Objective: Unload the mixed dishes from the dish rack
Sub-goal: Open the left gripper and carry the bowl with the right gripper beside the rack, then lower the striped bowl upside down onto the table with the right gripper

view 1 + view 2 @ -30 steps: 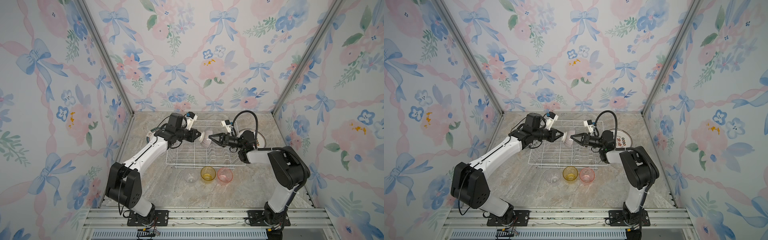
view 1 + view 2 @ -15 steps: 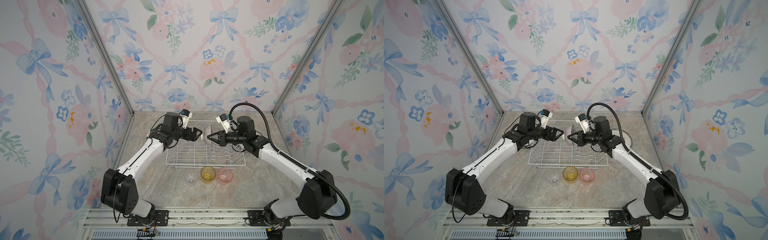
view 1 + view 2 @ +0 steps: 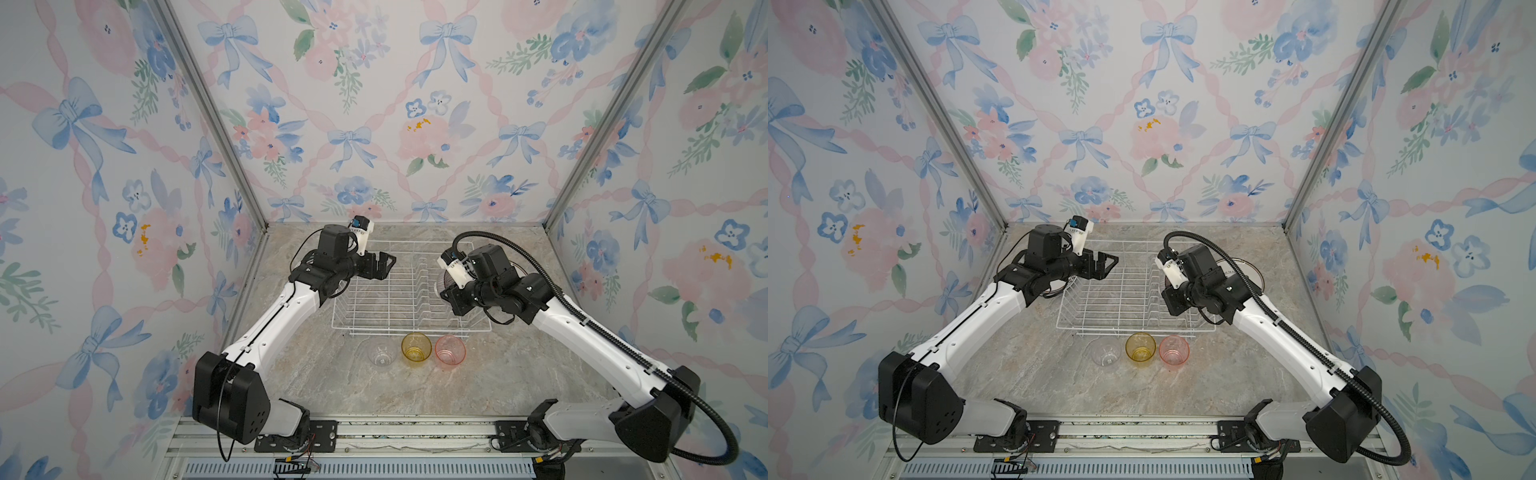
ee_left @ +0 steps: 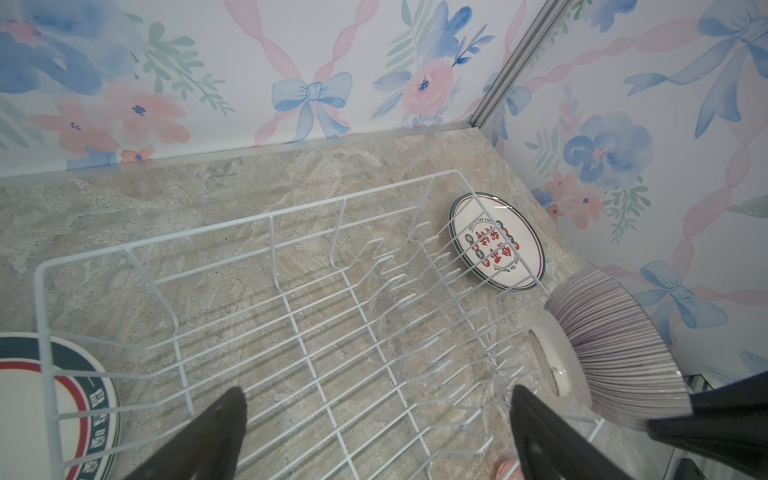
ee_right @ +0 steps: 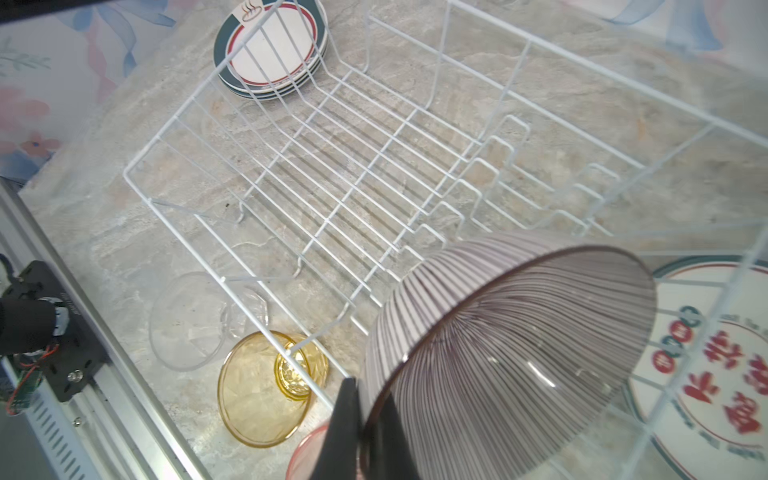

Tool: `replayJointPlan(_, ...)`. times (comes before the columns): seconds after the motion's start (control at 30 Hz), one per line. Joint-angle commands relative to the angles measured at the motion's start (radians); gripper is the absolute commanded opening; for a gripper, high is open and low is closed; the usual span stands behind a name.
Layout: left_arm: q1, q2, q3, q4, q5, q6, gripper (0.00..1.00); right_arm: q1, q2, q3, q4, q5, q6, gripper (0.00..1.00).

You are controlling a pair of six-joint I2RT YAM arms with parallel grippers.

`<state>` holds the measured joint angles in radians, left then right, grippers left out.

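**A:** Left gripper?
**B:** We see it spread wide, gripping nothing, over the far left part of the dish rack.
**A:** Right gripper?
**B:** Pinched on the rim of the ribbed purplish bowl. The bowl is tipped on its side above the rack's right end (mouth toward the wrist camera).
**A:** Other dishes?
**B:** On the table, outside the rack, we see the left-end plate stack and the right-end plate stack. The clear tumbler, yellow tumbler and pink tumbler stand in a row just in front.
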<state>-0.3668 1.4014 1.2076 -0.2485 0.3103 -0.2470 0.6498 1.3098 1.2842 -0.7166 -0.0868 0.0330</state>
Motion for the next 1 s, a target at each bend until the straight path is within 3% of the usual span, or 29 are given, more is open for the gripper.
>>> replayJointPlan(0.0,0.007,-0.019,-0.022,0.021,-0.012,0.020,0.98,0.038,-0.035,0.074,-0.115,0.249,-0.048,0.00)
replayJointPlan(0.2,0.013,-0.028,-0.023,0.020,-0.019,0.032,0.98,0.033,-0.005,0.117,-0.298,0.542,0.014,0.00)
replayJointPlan(0.4,0.022,-0.039,-0.031,0.035,-0.021,0.041,0.98,-0.050,-0.005,0.066,-0.407,0.614,0.114,0.00)
replayJointPlan(0.5,0.028,-0.042,-0.038,0.041,-0.012,0.045,0.98,-0.097,-0.038,0.018,-0.423,0.590,0.158,0.00)
replayJointPlan(0.7,0.042,-0.045,-0.052,0.059,0.011,0.046,0.98,-0.196,-0.063,-0.117,-0.373,0.397,0.196,0.00)
replayJointPlan(0.97,0.052,-0.054,-0.062,0.061,0.023,0.048,0.98,-0.246,0.020,-0.199,-0.298,0.276,0.191,0.00)
